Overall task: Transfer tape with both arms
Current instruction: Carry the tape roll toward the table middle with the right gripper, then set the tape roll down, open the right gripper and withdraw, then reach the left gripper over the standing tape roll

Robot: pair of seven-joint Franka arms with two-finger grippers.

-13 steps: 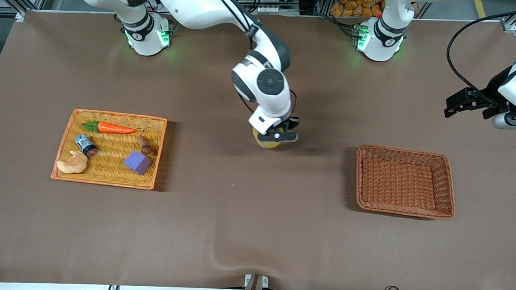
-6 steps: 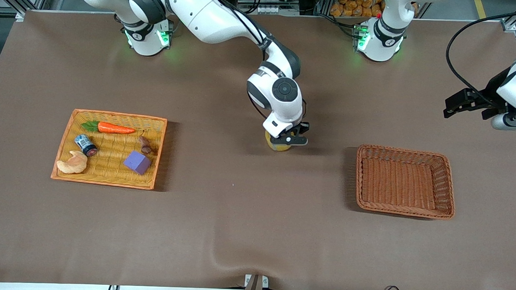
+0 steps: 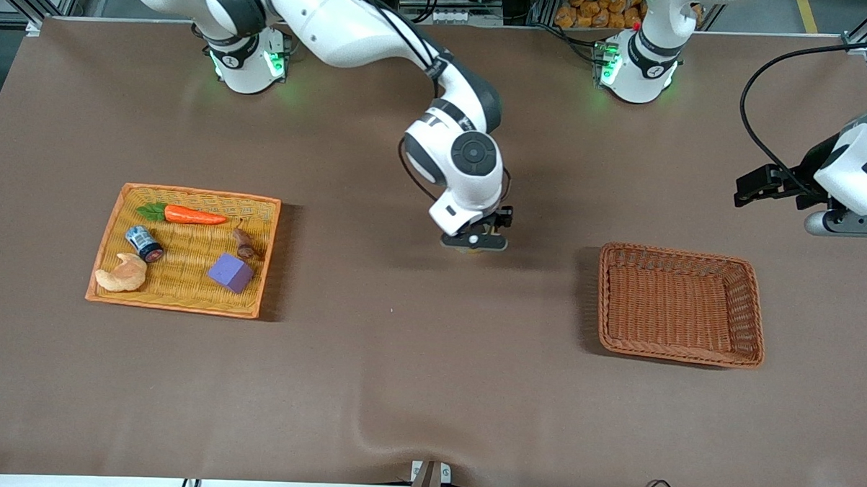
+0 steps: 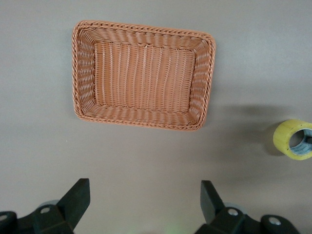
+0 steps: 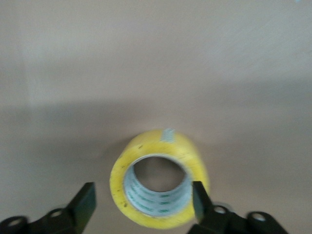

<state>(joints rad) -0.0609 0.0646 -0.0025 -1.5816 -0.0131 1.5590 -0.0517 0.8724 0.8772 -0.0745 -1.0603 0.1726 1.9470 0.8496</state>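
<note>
tape (image 5: 158,192): flat on table, hole upward | right hand (image 5: 141,207): open, above it | left hand (image 4: 141,204): open, waiting

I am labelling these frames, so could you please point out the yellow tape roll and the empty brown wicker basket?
Yellow tape roll (image 5: 158,187), right wrist view, upper yellow rim.
Empty brown wicker basket (image 4: 141,75), left wrist view, woven floor.

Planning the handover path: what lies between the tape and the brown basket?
Nothing: the left wrist view shows only bare table between the tape and the brown basket.
</note>
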